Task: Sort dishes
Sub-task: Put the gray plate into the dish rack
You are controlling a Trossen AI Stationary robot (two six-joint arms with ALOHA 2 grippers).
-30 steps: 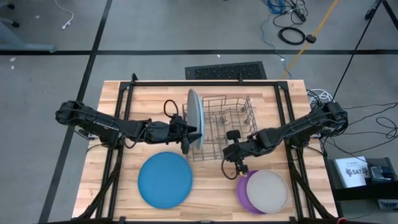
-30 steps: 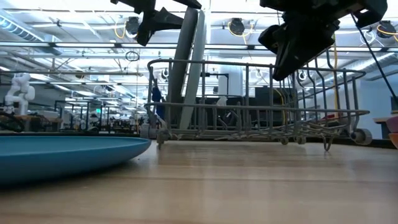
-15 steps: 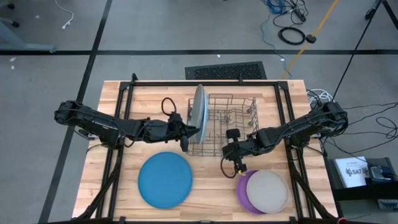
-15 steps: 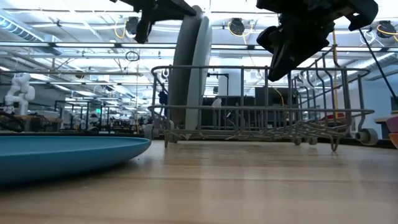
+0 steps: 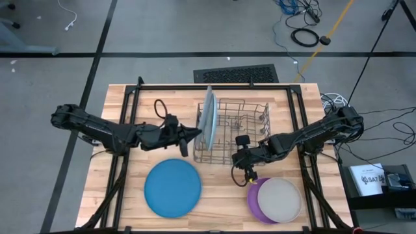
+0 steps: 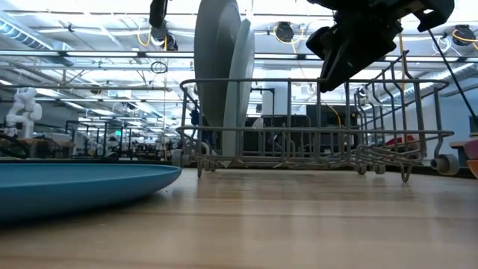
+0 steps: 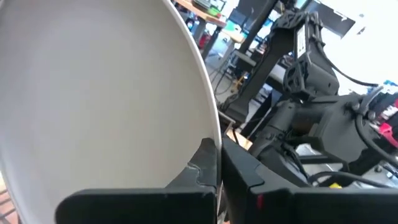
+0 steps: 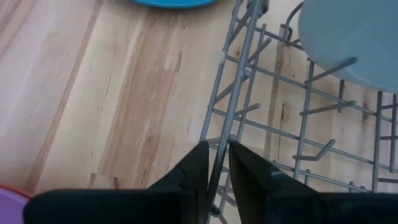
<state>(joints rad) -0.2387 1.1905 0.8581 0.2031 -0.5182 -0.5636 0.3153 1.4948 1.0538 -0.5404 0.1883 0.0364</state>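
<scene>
Grey plate (image 5: 208,127) stood on edge in left end of wire rack (image 5: 244,133), light blue plate (image 6: 240,90) touching beside it; faces toward left arm. Left end effector (image 5: 186,137) just left of grey plate, level with it; fingers (image 7: 205,168) nearly closed, gripping its rim. Right end effector (image 8: 216,169) loosely around rack's front wire, bracing it. Darker blue plate (image 5: 172,188) flat on worktop (image 5: 130,97), nearer left arm. Purple plate (image 5: 255,198) under beige one (image 5: 280,199), nearer right arm.

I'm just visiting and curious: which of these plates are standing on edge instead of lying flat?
The two pale plates standing upright at the left end of the wire rack. The blue plate and the purple-and-beige stack lie flat on the table.
</scene>
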